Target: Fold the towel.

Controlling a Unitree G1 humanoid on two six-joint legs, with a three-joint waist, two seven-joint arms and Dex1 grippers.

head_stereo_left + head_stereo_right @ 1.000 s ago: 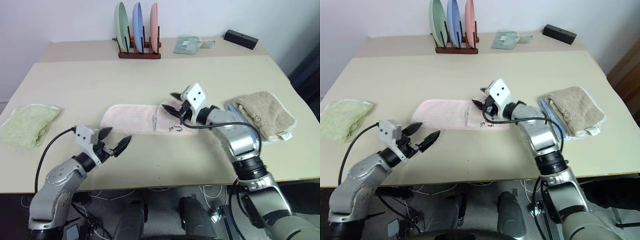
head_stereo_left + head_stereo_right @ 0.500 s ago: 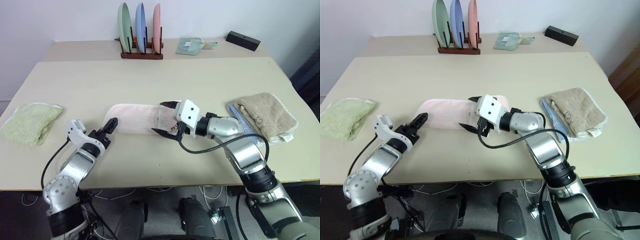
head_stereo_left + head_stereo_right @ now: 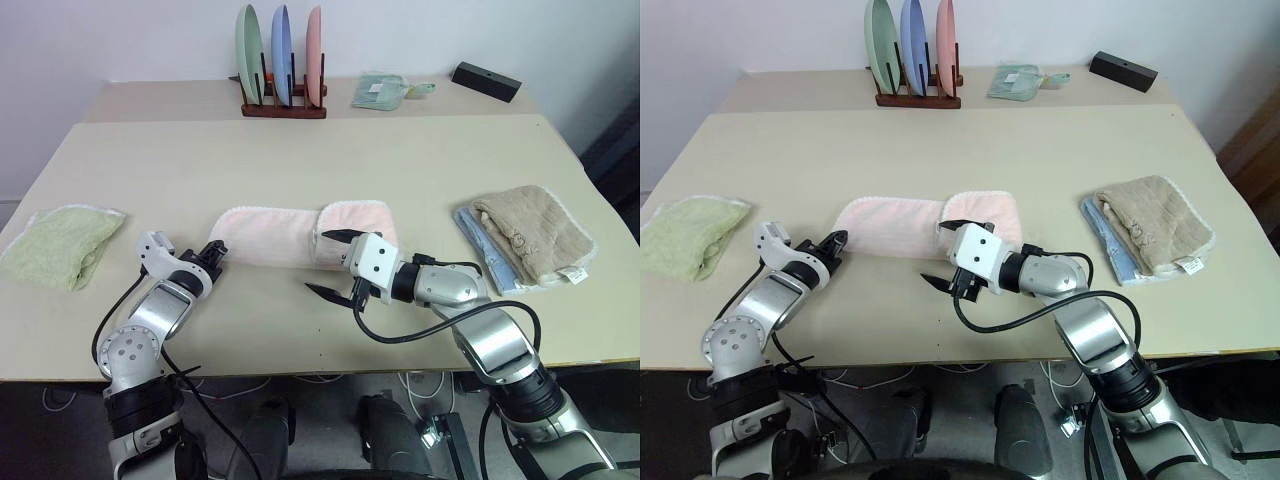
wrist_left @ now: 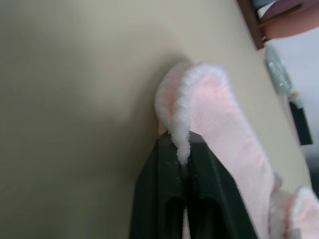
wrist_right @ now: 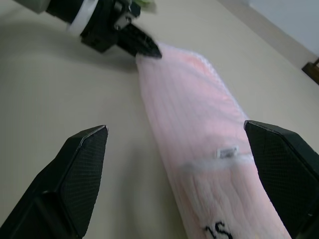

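Nearest the tabletop's (image 3: 420,170) front edge, the right pincer (image 3: 328,262) is seen released, its 2 black fingers spread wide and nothing between them. It hovers just in front of the towel's right end, pointing along the cloth toward the robot's left.

The left pincer (image 3: 215,250) is clenched on the towel's left end; in the left wrist view a fold of white-edged terry is pinched between the 2 fingers (image 4: 199,189).

The towel (image 3: 290,232) lies flat mid-tabletop, between the 2 pincers, its long axis running left to right. Its right end is already doubled back on itself, with a dark printed motif showing near that end in the right wrist view.

Relation judged decisive: the free length runs rightward from the left pincer, so that end would have to be carried along the long axis toward the right. The left arm is the one already holding; the right is near but apart.

Farther off: a light green towel (image 3: 55,245) at left, a beige-brown towel (image 3: 530,230) at right, a plate rack (image 3: 282,55) at the back.
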